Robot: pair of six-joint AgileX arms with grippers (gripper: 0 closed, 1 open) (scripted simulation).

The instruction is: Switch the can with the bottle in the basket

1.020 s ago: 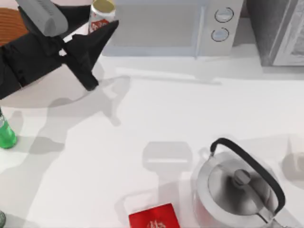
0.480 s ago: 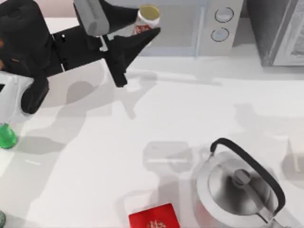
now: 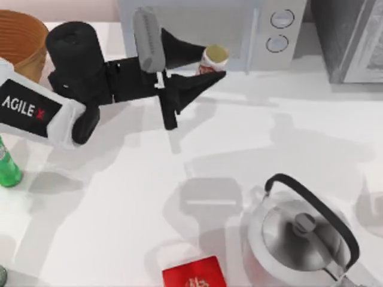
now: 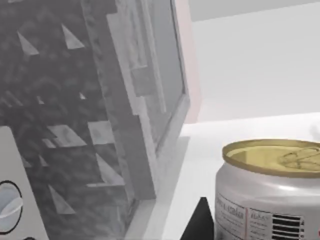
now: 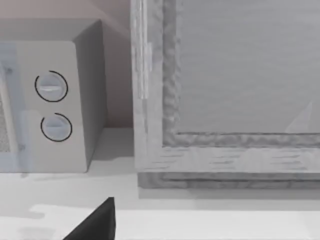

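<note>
My left gripper (image 3: 211, 64) is shut on the can (image 3: 214, 58), a small white can with red print and a gold top. It holds the can in front of the microwave, right of the basket. In the left wrist view the can (image 4: 270, 195) is close up between the black fingers (image 4: 200, 225). The brown basket (image 3: 17, 34) stands at the back left corner. The green bottle (image 3: 7, 168) stands upright on the table at the left edge, below the left arm. My right arm is parked at the right, its wrist view facing mostly the grey cabinet.
A white microwave (image 3: 239, 30) lines the back edge, with a grey cabinet (image 3: 353, 36) to its right. A steel kettle (image 3: 299, 233) with a black handle stands at the front right. A flat red box (image 3: 194, 273) lies at the front edge.
My left arm has swung to the right with the can in its grip, from beside the basket to in front of the microwave. The bottle has stayed put.
</note>
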